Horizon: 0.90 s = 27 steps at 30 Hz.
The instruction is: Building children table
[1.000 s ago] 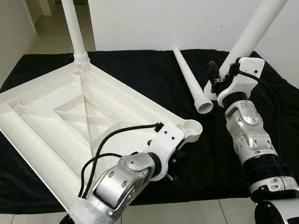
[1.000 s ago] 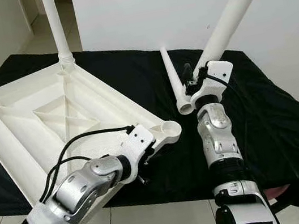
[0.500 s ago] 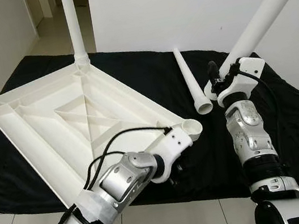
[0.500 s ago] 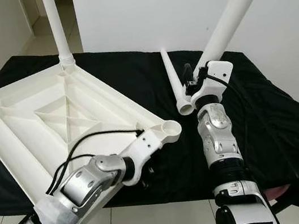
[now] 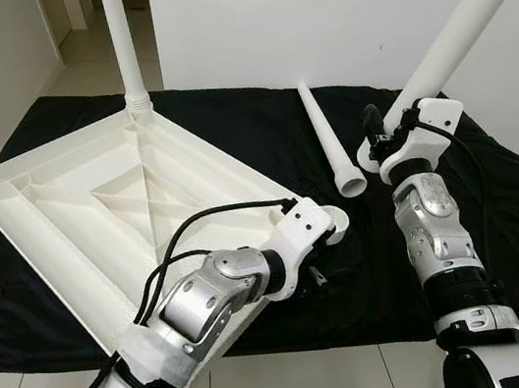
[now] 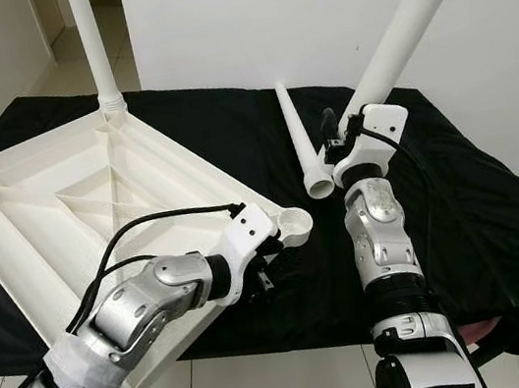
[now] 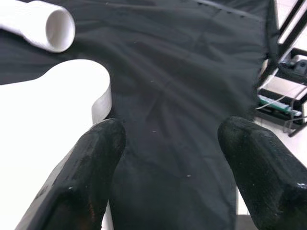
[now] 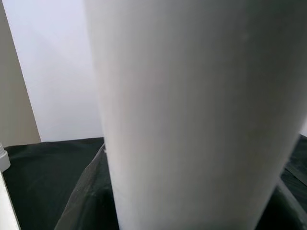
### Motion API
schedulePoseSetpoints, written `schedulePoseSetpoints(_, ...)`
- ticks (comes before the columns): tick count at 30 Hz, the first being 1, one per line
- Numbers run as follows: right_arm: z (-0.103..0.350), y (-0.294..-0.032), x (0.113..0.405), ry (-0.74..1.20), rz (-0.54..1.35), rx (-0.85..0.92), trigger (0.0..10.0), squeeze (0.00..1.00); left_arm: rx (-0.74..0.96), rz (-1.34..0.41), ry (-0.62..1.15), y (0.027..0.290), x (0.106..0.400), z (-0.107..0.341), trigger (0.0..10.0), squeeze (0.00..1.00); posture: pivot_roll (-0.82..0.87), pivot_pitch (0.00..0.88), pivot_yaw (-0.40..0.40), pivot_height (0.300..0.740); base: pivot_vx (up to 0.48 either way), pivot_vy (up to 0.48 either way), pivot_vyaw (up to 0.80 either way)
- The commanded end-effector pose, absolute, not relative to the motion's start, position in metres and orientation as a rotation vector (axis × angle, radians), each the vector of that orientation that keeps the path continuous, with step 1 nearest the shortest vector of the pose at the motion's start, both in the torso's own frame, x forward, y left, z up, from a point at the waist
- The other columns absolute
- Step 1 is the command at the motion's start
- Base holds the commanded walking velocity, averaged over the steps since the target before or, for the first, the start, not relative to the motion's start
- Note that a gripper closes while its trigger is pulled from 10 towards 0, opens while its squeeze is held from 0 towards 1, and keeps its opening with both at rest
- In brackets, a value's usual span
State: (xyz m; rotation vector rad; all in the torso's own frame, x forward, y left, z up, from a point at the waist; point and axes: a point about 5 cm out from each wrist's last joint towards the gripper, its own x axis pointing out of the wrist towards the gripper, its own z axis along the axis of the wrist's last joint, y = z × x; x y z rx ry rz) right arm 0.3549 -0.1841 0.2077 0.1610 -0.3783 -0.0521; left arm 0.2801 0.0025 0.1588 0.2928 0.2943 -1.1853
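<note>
Head view: the upturned white tabletop (image 5: pixel 111 199) lies on the black-draped bench (image 5: pixel 500 203); the left gripper (image 5: pixel 317 269) has slid rightward under its near corner socket (image 5: pixel 336 222). Right gripper (image 5: pixel 392 137) still clamps a raised table leg (image 5: pixel 468 10); a loose leg (image 5: pixel 331 142) lies between.

Left wrist: fingers (image 7: pixel 91 163) apart, beside the corner.

Right wrist: leg (image 8: pixel 192 110) looms close.

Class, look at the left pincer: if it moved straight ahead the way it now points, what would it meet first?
Most likely the black cloth ahead of the open left pincer; the tabletop corner lies just beside that line, though depth is uncertain.
</note>
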Motion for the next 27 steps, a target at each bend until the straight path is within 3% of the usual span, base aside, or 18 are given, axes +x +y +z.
schedulePoseSetpoints(1, 0.213, -0.186, 0.355, -0.401, -0.055, 0.150, 10.0, 0.00, 0.336, -1.128, 0.322, 0.004, 0.290, 0.150, 10.0, 0.00, 0.00, 0.000, -0.116, 0.740, 0.000, 0.000, 0.00)
schedulePoseSetpoints(9, 0.213, -0.186, 0.354, -0.404, -0.057, 0.152, 10.0, 0.00, 0.381, -0.907, 0.373, 0.013, 0.310, 0.130, 10.0, 0.00, -0.01, 0.000, -0.109, 0.740, 0.000, 0.000, 0.00)
schedulePoseSetpoints(18, 0.212, -0.186, 0.353, -0.404, -0.059, 0.151, 10.0, 0.00, 0.398, -0.904, 0.373, 0.012, 0.311, 0.126, 10.0, 0.00, -0.02, 0.000, -0.106, 0.740, 0.000, 0.000, 0.00)
schedulePoseSetpoints(21, 0.212, -0.186, 0.353, -0.404, -0.058, 0.151, 10.0, 0.00, 0.402, -0.928, 0.367, 0.010, 0.310, 0.126, 10.0, 0.00, -0.02, 0.000, -0.106, 0.740, 0.000, 0.000, 0.00)
schedulePoseSetpoints(27, 0.214, -0.186, 0.355, -0.407, -0.052, 0.146, 10.0, 0.00, 0.533, -1.235, 0.309, 0.006, 0.277, 0.115, 10.0, 0.00, -0.02, 0.000, -0.103, 0.740, 0.000, 0.000, 0.00)
